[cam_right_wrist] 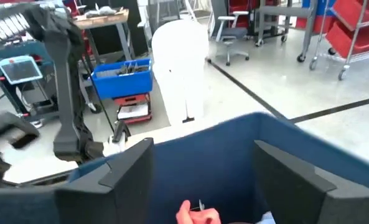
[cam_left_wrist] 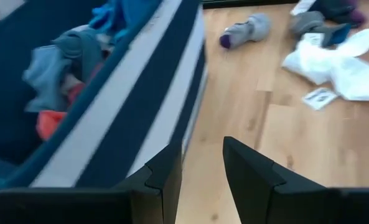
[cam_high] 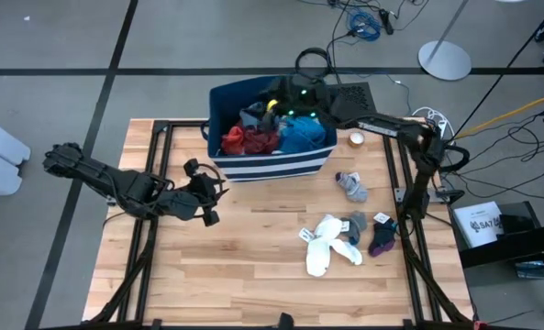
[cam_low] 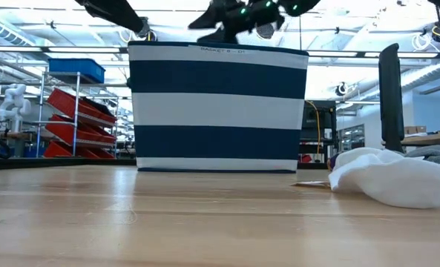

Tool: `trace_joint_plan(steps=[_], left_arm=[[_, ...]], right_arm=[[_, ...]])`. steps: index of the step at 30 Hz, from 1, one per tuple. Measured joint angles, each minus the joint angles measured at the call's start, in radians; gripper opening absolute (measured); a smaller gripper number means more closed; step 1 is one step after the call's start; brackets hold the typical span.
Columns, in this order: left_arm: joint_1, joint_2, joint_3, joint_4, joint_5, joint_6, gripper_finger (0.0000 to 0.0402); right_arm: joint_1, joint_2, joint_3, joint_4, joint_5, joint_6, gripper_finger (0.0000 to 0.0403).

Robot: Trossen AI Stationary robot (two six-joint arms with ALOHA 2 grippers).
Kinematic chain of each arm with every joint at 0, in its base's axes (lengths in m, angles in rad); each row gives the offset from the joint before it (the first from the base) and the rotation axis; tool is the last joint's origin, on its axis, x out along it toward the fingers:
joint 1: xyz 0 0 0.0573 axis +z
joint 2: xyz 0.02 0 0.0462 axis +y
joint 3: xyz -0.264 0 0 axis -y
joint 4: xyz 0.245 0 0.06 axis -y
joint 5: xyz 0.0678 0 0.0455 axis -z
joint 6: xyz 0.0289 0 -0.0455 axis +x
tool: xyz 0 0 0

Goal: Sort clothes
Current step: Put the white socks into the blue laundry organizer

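Red, grey, blue clothes (cam_high: 273,136) heaped in bin, white socks (cam_high: 327,243), apparently grey pieces (cam_high: 352,186) on table

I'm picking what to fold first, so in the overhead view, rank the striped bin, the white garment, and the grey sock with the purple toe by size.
1. Striped bin, clearly largest.
2. White garment.
3. Grey sock with the purple toe, smallest.

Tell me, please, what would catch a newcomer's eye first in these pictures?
Most striking is the navy bin with white stripes at the table's far edge, heaped with red and blue clothes. The right gripper hangs over it, fingers open and empty. Loose white and grey socks lie scattered on the wood on the right, while the left gripper waits, open, beside the bin's near left corner.
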Motion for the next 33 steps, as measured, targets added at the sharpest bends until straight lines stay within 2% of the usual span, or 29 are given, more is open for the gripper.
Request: trace_joint_plan(steps=[5, 9, 16, 24, 33], left_arm=[[0.000, 0.000, 0.000, 0.058, 0.077, 0.006, 0.0125], [0.000, 0.011, 0.000, 0.103, 0.081, 0.018, 0.0125], [0.000, 0.076, 0.000, 0.278, 0.094, 0.149, 0.0125], [0.001, 0.181, 0.000, 0.517, 0.192, 0.316, 0.0125], [0.046, 0.304, 0.000, 0.661, 0.363, 0.344, 0.0125]], right_arm=[[0.001, -0.136, 0.000, -0.151, 0.000, -0.018, 0.0258], [0.009, -0.243, 0.000, -0.349, -0.002, -0.026, 0.0258], [0.077, -0.398, 0.000, -0.684, -0.005, -0.005, 0.0258], [0.262, -0.469, 0.000, -0.951, -0.009, 0.077, 0.0258], [0.542, -0.453, -0.002, -1.228, -0.001, 0.229, 0.0258]])
